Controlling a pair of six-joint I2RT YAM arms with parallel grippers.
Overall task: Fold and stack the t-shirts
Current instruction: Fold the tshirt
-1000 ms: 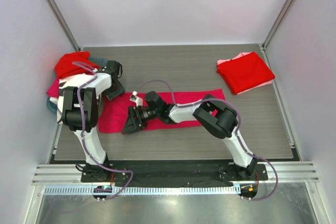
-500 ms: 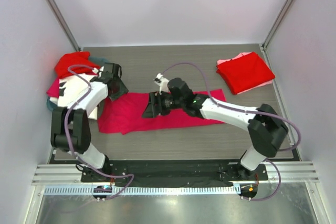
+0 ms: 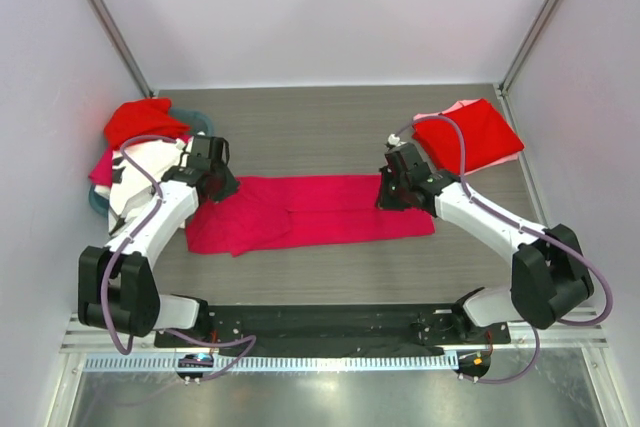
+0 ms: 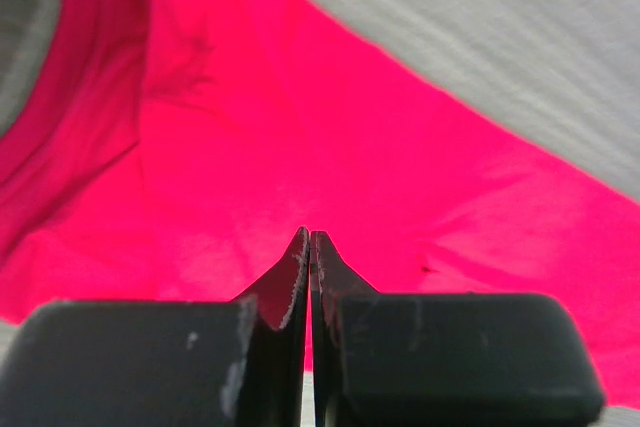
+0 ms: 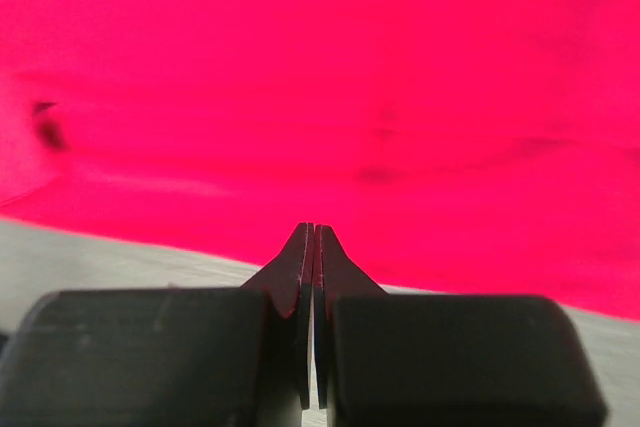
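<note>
Grey wood-grain table, white walls all round, arm bases bolted along the near edge. Just past them, a magenta t-shirt lies across the middle of the table, already folded lengthwise into a long strip.

One arm is at each end of the strip. The left gripper is over the left end and the right gripper over the right. Both have their fingers pressed fully together, and I can't see any cloth pinched in either. My guess is they're parked at the ends to flatten the strip or line up the next fold, not to lift it.

Further back on the left there's a messy pile of shirts, red on top, presumably waiting their turn. Back right is the folded stack, a red shirt on a pink one, well clear of the working area, so that's probably where this one ends up.
</note>
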